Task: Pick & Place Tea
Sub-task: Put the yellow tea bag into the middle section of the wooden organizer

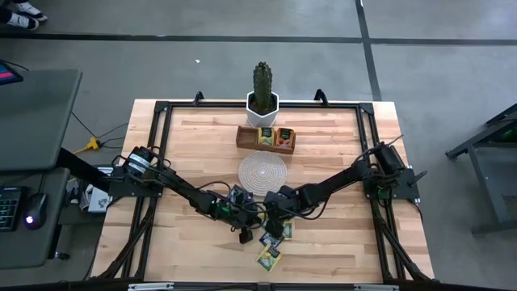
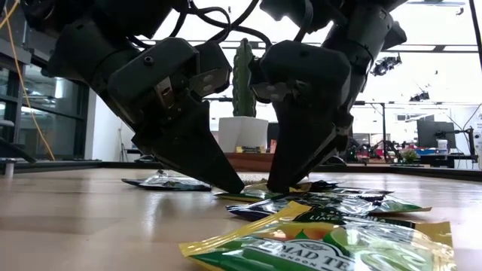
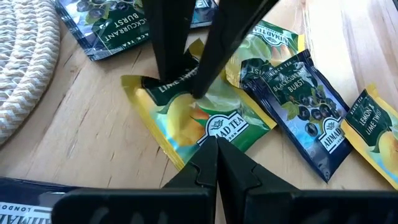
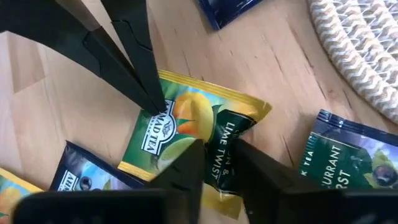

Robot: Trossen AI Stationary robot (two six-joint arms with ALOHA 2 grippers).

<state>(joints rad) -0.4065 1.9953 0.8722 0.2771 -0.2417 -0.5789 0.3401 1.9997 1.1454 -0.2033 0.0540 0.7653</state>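
A glossy, crinkled yellow-green sachet (image 2: 324, 252) is seen nearest the low camera, flat on the pale wooden plank desk (image 1: 339, 170). Behind it, more flat foil sachets in green and dark blue are spread, and both claws are brought down onto one lemon-lime sachet (image 3: 199, 118) at about 6 o'clock on the desk, just below the round woven mat (image 1: 262, 171).

The left claw (image 3: 216, 142) is seen with its tapered black fingers pressed together, tip resting on the sachet's green edge. The right claw (image 4: 217, 146) is slightly spread, its fingers pinching the folded, rumpled dark end of the same lemon-lime sachet.

Dark blue blackcurrant sachets (image 3: 305, 106) are laid just beside it, overlapping other yellow-green ones, and another dark blue packet (image 3: 106, 28) is placed near the coiled rope-textured mat.

At 12 o'clock a brown wooden tray (image 1: 266, 138) holding a few sachets is set before a ribbed green cactus (image 1: 262, 83) in a white angular pot.
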